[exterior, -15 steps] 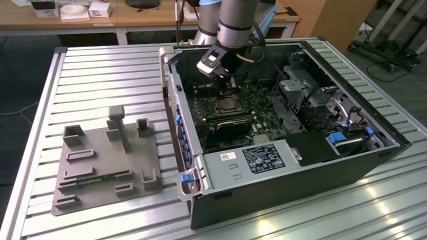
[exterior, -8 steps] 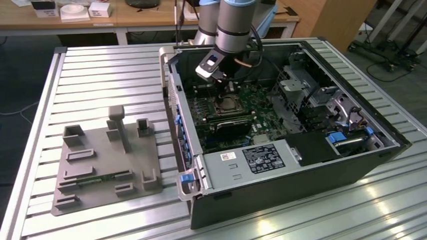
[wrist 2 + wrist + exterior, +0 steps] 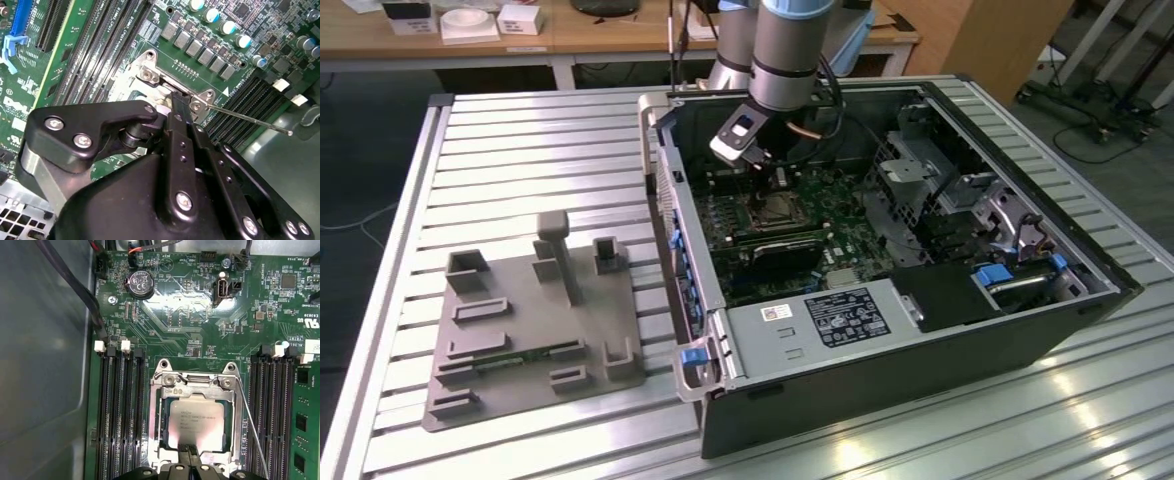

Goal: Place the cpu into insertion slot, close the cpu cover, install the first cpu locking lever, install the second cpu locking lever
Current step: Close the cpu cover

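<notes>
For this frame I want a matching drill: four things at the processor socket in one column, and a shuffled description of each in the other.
Things:
1. cpu
2. cpu cover
3. gripper
4. locking lever

Descriptions:
A. thin metal rod between the insertion slot and the memory slots
B. black, tips together at the cover's edge
C. silvery-grey square seated in the slot
D. silver frame lying around the chip

Pairs: 1-C, 2-D, 3-B, 4-A.
</notes>
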`<state>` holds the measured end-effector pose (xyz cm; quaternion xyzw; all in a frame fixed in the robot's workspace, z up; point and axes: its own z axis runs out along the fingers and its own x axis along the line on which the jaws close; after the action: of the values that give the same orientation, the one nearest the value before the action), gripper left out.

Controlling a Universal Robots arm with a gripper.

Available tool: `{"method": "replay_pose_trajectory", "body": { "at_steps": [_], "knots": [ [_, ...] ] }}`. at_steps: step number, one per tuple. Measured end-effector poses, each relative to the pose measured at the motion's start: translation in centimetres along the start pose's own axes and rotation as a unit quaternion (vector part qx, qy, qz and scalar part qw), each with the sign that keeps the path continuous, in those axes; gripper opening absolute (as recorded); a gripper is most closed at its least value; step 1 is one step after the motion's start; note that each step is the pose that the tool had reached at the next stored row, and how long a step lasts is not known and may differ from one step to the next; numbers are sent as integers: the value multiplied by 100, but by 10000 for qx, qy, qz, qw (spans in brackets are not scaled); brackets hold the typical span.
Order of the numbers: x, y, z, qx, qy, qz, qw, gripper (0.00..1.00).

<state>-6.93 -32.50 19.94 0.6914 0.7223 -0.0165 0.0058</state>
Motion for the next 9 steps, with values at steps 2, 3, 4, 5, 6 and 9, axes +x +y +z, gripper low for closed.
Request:
{"method": "replay_pose_trajectory", "body": {
  "at_steps": [2, 3, 4, 5, 6, 9],
  "knots": [
    [2, 2, -3, -5, 5, -1, 10000, 10],
    [4, 3, -15, -10, 12, -2, 10000, 10],
    [2, 2, -39, -7, 8, -4, 10000, 10],
    [0, 1, -62, -4, 5, -5, 10000, 10],
    [-1, 0, -82, -4, 4, -5, 10000, 10],
    [-1, 13, -93, -5, 5, -7, 10000, 10]
  ]
}}
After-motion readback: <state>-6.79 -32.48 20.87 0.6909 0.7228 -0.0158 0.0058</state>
